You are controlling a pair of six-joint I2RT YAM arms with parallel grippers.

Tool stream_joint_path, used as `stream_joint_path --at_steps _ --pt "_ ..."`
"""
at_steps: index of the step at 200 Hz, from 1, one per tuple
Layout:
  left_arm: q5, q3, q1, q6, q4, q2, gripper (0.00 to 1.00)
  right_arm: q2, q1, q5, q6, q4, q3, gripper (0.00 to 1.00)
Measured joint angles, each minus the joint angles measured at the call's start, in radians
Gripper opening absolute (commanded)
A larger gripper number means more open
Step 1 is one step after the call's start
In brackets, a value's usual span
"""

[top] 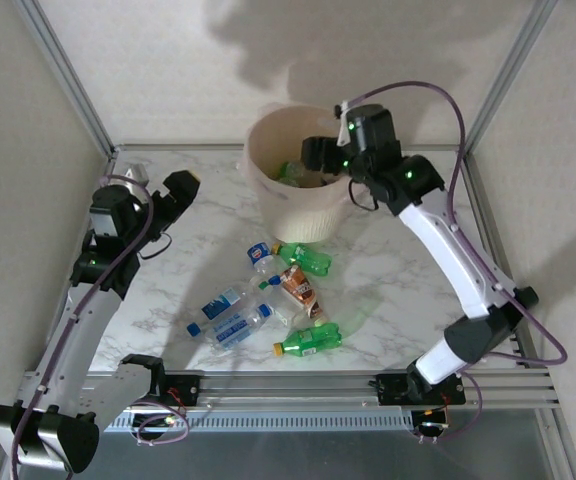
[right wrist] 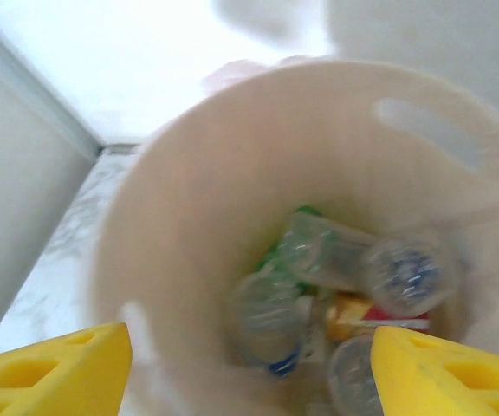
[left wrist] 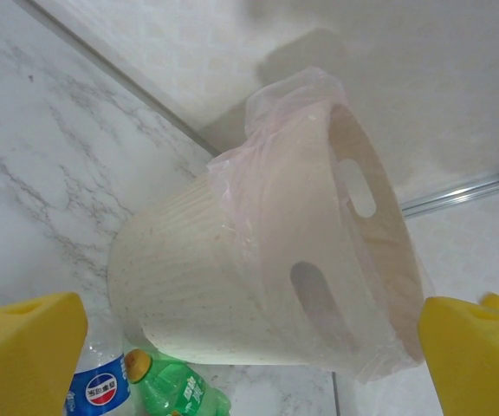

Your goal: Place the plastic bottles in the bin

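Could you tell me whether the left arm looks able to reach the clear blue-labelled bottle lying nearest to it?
Probably yes: the left arm hovers over the table with jaws open, and nothing stands between it and the clear blue-labelled bottle.

Blurry bin shot, plus stuff chopped off at the edges

From the right wrist the bin (right wrist: 232, 173) is badly blurred, so the bottles inside (right wrist: 336, 260) are just clear, green and red-yellow blobs with no readable labels. In the left wrist view a blue-label bottle (left wrist: 100, 392) and a green bottle (left wrist: 176, 390) both run off the bottom edge. From the top, the right gripper (top: 314, 160) covers part of what's in the bin.
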Motion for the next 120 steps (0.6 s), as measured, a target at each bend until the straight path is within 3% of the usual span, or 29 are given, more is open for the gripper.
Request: stream_joint_path --at_steps 24,44,87,120 --pt "-0.023 -0.018 -0.006 0.008 -0.016 -0.006 0.95 -0.06 0.189 0.053 -0.038 0.011 -0.078 0.76" --pt "-0.039 -0.059 -0.019 0.018 -0.042 -0.027 0.94 -0.07 0.287 0.088 -0.048 0.011 -0.166 0.76" --pt "-0.083 -0.151 -0.048 0.029 -0.121 -0.077 0.93 -0.051 0.368 0.108 -0.008 0.031 -0.378 0.73" --pt "-0.129 -0.166 -0.048 0.028 -0.171 -0.085 0.92 0.027 0.401 0.125 0.053 0.084 -0.433 0.69"
